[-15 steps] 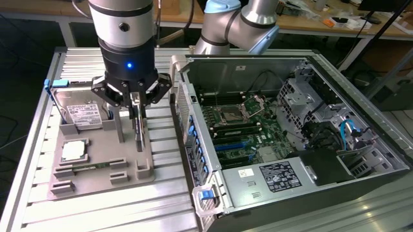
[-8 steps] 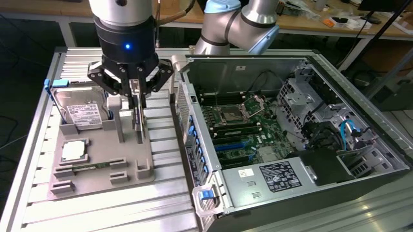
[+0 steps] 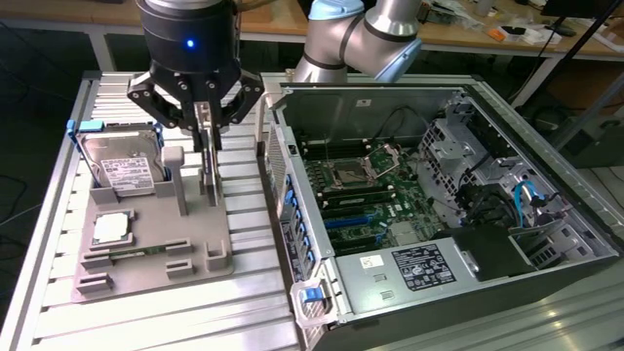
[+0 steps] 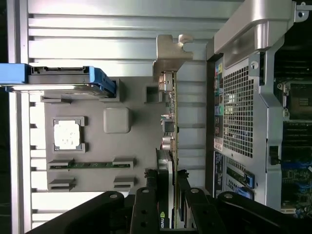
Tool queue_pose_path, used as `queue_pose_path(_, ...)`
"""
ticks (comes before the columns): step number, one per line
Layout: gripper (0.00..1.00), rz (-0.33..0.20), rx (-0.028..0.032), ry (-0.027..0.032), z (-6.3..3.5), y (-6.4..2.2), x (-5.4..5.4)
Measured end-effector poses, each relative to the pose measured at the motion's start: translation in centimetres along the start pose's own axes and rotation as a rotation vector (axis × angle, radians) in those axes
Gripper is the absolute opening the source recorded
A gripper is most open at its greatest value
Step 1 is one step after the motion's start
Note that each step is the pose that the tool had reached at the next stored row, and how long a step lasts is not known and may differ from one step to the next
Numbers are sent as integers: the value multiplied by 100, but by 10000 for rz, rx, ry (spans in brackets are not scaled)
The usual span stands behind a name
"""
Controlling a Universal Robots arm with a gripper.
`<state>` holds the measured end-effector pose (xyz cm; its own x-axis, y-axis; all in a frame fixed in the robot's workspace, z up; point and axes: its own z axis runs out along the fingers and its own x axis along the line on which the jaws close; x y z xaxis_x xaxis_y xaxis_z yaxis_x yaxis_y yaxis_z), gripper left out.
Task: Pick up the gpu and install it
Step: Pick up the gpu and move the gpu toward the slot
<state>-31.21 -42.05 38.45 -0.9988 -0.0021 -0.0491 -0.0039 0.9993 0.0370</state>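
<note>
Presently I see the black gripper pinching the thin dark silver-bracketed gpu card upright at the grey moulded tray. A silver hard drive stands on the tray, and an open computer case sits beside it.

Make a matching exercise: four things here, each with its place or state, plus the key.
1. thin dark gpu card with metal bracket
2. silver boxy hard drive with blue frame
3. small square silver processor chip
4. open metal computer case

A. lying flat in the grey holder
B. on the exterior view's right
C. standing on edge, clamped in the gripper
D. propped up in the grey holder

Pairs: 1-C, 2-D, 3-A, 4-B.
</note>
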Motion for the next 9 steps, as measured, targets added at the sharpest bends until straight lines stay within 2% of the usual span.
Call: queue_pose_path(9,27,-4,14,-94,-281,11,-14)
